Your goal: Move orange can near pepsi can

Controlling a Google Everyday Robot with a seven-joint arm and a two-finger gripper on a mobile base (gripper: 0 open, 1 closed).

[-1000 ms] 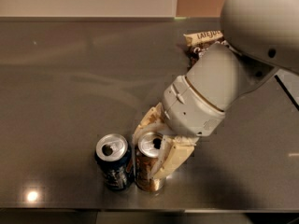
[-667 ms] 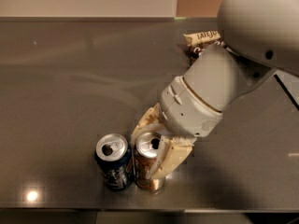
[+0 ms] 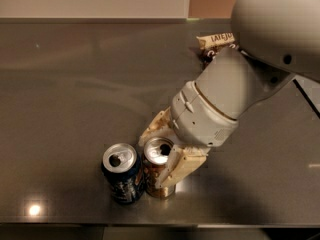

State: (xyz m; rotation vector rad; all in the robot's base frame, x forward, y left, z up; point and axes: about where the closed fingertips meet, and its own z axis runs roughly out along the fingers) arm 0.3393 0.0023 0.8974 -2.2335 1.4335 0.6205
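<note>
gripper (image 3: 156, 159) is open around the orange can (image 3: 150, 179), touching the pepsi can (image 3: 122, 176), by the front table (image 3: 235, 209) edge.

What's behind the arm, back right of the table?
A snack wrapper with pale lettering pokes out; the arm covers the rest of it. The gripper is nearer the front edge, open around the orange can beside the pepsi can.

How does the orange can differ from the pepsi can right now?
The orange can is coppery brown; the pepsi can is dark navy. The gripper is open around the orange can, while the pepsi can stands free on its left in the picture. Both are upright, with opened silver tops, side by side.
</note>
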